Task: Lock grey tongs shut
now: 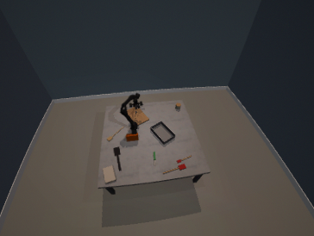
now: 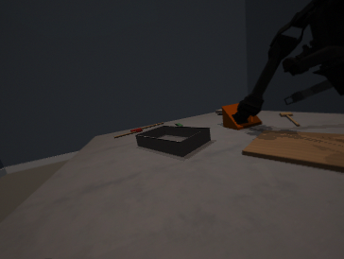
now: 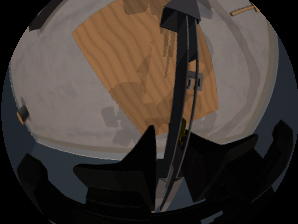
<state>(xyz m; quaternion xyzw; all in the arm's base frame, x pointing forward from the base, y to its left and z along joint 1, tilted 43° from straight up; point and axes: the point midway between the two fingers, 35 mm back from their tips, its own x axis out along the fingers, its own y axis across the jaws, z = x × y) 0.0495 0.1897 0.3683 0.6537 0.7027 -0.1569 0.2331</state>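
Tongs (image 2: 309,93) (image 3: 176,112) look long, grey and narrow, arms nearly together.

Arm (image 2: 276,52) cropped, board (image 2: 302,150) cut off.

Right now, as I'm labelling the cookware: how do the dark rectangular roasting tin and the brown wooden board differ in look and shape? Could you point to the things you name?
The dark rectangular roasting tin (image 1: 158,136) (image 2: 161,146) (image 3: 44,17) has raised walls around a hollow, while the brown wooden board (image 1: 142,118) (image 2: 293,151) (image 3: 115,50) is a flat slab. The tin's walls are plain and dark; the board is lighter, with visible wavy grain. Both are four-sided and lie level on the grey table (image 1: 138,168) (image 2: 142,203) (image 3: 45,90).
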